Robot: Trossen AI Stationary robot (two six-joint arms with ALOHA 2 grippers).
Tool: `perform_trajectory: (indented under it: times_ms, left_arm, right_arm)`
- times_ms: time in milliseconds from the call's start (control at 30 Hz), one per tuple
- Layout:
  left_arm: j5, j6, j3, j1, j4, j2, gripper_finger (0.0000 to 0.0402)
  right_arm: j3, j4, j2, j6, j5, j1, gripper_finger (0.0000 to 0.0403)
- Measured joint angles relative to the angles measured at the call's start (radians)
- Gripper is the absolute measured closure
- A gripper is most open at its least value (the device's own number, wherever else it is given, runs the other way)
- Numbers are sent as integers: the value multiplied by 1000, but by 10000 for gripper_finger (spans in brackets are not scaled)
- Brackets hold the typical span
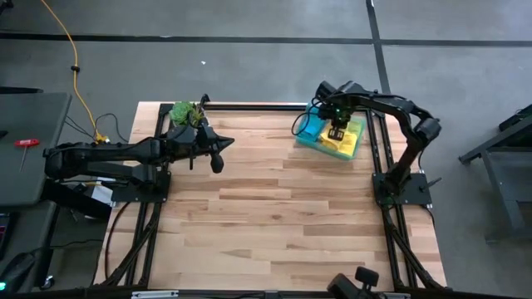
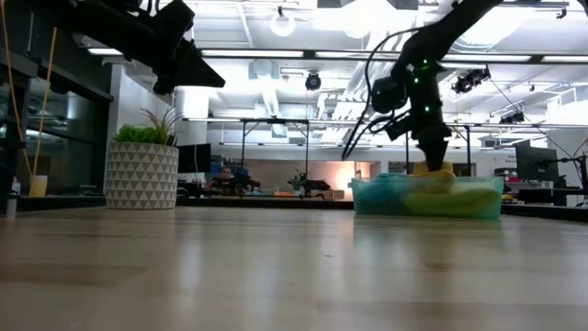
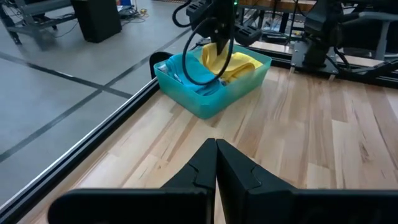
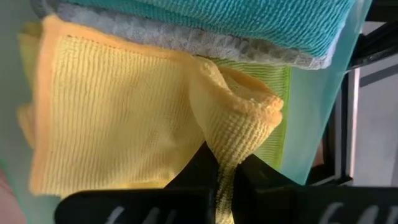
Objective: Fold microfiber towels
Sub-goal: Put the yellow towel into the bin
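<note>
A translucent green tray (image 1: 309, 139) at the table's far right holds the microfiber towels. A yellow towel (image 4: 112, 106) lies on top, over a lime green one (image 4: 281, 81), with a grey one (image 4: 186, 40) and a teal one (image 4: 236, 22) beside it. My right gripper (image 4: 225, 163) stands over the tray, pointing down, shut on the yellow towel. My left gripper (image 1: 226, 142) hangs shut above the table's far left part and touches nothing. My right gripper pinches a bunched-up fold of the yellow towel (image 4: 235, 140) between its two fingers, near one corner of the cloth. The fingers come from above, pointing down (image 2: 434, 154). The pinched part rises in a small peak while the rest lies flat in the tray.
A small potted plant (image 1: 184, 110) stands at the far left edge, close behind my left arm. Bare wooden tabletop (image 1: 283, 216) stretches across the middle and near side. A black rail (image 3: 118, 134) runs along the table's far edge.
</note>
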Motion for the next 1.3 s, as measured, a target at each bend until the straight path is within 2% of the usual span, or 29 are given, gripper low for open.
perform_trajectory:
  times_ms: [467, 567, 667, 833, 967, 1200, 1300]
  left_arm:
    - [1, 1, 0, 0, 0, 0, 401]
    - [10, 0, 0, 0, 0, 0, 401]
    - [10, 0, 0, 0, 0, 0, 401]
    - [10, 0, 0, 0, 0, 0, 401]
    - [10, 11, 0, 0, 0, 0, 401]
    - [10, 19, 0, 0, 0, 0, 401]
    - [9, 19, 0, 0, 0, 0, 401]
  right_arm:
    - [0, 20, 7, 8, 75, 0, 399]
    - [0, 31, 7, 8, 76, 0, 377]
    - [0, 62, 7, 7, 85, 0, 335]
    - [0, 128, 5, 0, 213, 0, 259]
    - [0, 95, 4, -14, 211, -19, 219]
    - [0, 52, -22, 40, 233, -56, 210]
    - [0, 85, -72, 98, 196, -85, 219]
